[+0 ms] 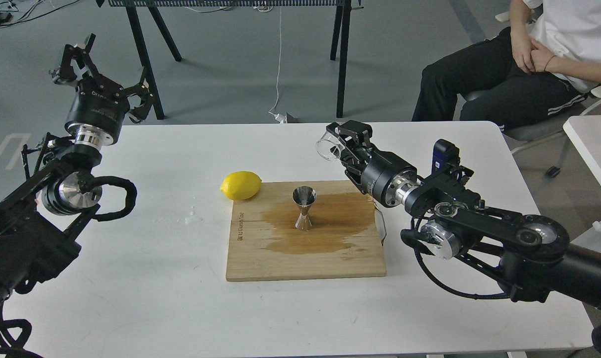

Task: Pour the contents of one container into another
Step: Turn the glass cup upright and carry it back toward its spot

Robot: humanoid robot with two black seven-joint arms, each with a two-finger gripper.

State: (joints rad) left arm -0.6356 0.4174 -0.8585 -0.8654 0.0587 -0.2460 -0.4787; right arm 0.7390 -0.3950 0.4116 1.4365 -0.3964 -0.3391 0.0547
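Note:
The steel jigger (304, 207) stands upright on the wooden board (305, 258), in the middle of a dark wet stain. Up and to its right, above the table's far side, my right gripper (339, 142) is shut on the small clear glass cup (327, 147), which lies tilted with its mouth toward the left. The cup is well clear of the jigger. At the far left my left gripper (101, 69) is raised beyond the table's edge, its fingers spread open and holding nothing.
A yellow lemon (241, 185) rests at the board's far left corner. Small water drops (193, 217) lie on the white table (131, 278) left of the board. A seated person (529, 64) is at the back right, table legs behind.

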